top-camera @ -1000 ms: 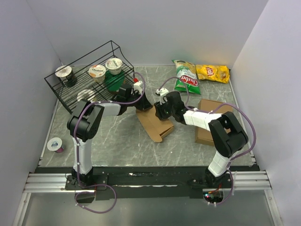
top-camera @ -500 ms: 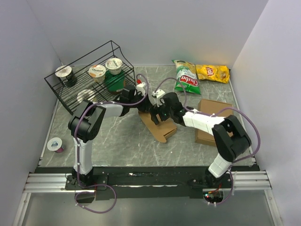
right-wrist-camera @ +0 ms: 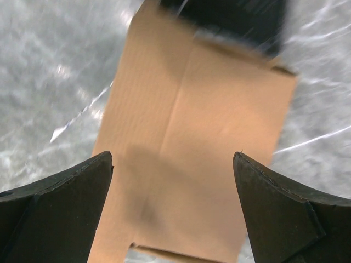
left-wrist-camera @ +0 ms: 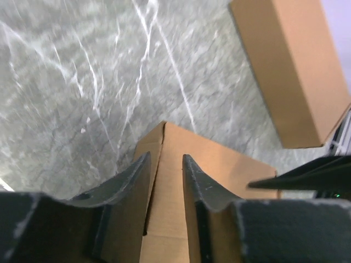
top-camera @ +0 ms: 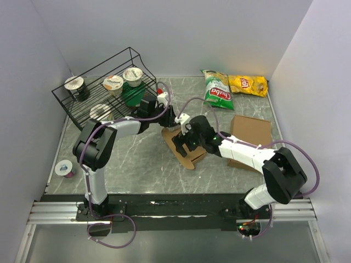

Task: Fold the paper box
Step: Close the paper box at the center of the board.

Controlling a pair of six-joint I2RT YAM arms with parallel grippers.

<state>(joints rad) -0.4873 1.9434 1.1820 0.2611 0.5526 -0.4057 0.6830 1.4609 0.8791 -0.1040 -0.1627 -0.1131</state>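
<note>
- Lying near the middle of the grey marbled tabletop [top-camera: 137, 159], the thin brown kraft cardboard box blank [top-camera: 185, 150] was only partly formed. One long flap seemed lifted along a crease and the rest lay flat.
- The left gripper [left-wrist-camera: 164, 181] stood at the blank's far end, its fingers narrowly parted astride that lifted edge. Whether either pad touched the card could not be told. With so slack a hold, the flap would probably spring back down and undo the fold.
- The right gripper [right-wrist-camera: 173, 164] hovered over the broad panel with its fingers spread wide, holding nothing. A push landing off the crease might buckle the thin card. It might also skate the whole blank across the smooth stone, since nothing clearly pinned it.
- Both wrists crowded over the same small sheet, so a careless reach could knock one gripper against the other.
- The plain brown rectangular cardboard slab [top-camera: 251, 134] lay well apart to the right, close under the right arm. A wide swing of that arm might drag it along.
</note>
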